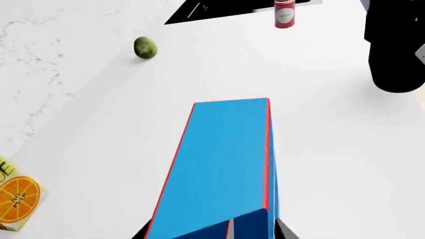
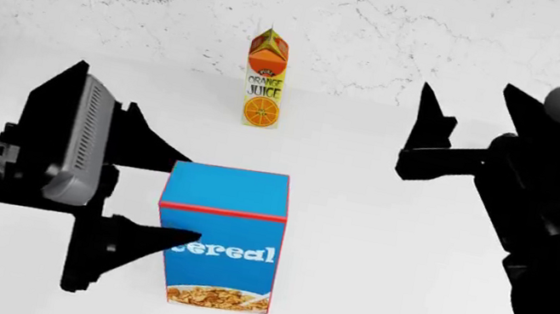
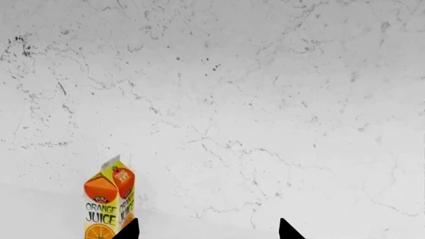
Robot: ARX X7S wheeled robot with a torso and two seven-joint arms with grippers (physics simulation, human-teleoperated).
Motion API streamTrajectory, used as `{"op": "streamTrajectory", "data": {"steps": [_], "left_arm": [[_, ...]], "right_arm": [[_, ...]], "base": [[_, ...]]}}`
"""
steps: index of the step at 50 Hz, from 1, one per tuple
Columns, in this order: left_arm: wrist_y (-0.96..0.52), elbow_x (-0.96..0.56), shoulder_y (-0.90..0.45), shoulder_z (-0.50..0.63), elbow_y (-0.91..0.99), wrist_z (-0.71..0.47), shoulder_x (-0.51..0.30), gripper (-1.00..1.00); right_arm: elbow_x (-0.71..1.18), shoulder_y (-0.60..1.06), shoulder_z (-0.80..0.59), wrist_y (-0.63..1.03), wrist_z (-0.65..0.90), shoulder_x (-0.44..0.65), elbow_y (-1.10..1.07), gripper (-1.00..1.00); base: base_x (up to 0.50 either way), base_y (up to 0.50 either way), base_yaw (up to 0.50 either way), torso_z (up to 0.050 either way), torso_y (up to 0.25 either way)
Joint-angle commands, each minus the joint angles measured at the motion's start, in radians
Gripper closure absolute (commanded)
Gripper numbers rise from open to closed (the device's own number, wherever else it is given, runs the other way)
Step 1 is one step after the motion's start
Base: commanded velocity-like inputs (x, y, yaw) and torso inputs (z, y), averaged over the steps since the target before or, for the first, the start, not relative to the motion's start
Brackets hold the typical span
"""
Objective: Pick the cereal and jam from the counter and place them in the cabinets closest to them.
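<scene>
The cereal (image 2: 221, 233), a blue box with a red stripe, stands upright on the white counter (image 2: 390, 254). My left gripper (image 2: 186, 201) reaches in from the left, one finger behind the box and one in front. In the left wrist view the black fingertips (image 1: 284, 230) press against both sides of the cereal (image 1: 222, 164). The jam (image 1: 285, 14), a small red jar, stands far off beside the black sink (image 1: 199, 12). My right gripper (image 2: 421, 139) hangs open in the air to the right, its jaws (image 3: 207, 230) holding nothing.
An orange juice carton (image 2: 265, 81) stands behind the cereal by the marbled wall (image 2: 451, 40). A small green fruit (image 1: 145, 48) lies on the counter between the box and the sink. The right arm (image 1: 395, 50) shows as a dark mass.
</scene>
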Motion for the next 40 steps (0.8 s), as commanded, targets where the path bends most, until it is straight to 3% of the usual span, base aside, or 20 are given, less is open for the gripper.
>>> {"op": "streamTrajectory", "data": {"steps": [1,9,20,28,40], "left_arm": [[-0.018,0.047,-0.019,0.043,-0.010,-0.029,0.008,1.00],[-0.105,-0.002,-0.050,-0.082,0.036,-0.166,0.036,1.00],[-0.419,-0.335,-0.143,-0.451,0.177,-0.358,0.086,1.00],[-0.589,-0.496,-0.286,-0.609,0.164,-0.533,0.138,1.00],[-0.611,-0.840,-0.483,-0.708,0.010,-1.025,0.104,1.00]], "right_arm": [[0.004,-0.010,0.005,-0.005,0.002,0.009,0.001,-1.00],[0.011,-0.010,0.015,0.002,0.008,0.015,-0.005,-1.00],[0.034,0.005,0.034,0.039,0.023,0.018,-0.029,-1.00],[0.048,0.018,0.045,0.060,0.034,0.018,-0.043,-1.00],[0.066,0.025,0.061,0.079,0.048,0.018,-0.063,-1.00]], "base": [[0.00,0.00,0.00,0.000,0.000],[0.00,0.00,0.00,0.000,0.000],[0.00,0.00,0.00,0.000,0.000],[0.00,0.00,0.00,0.000,0.000],[0.00,0.00,0.00,0.000,0.000]]}}
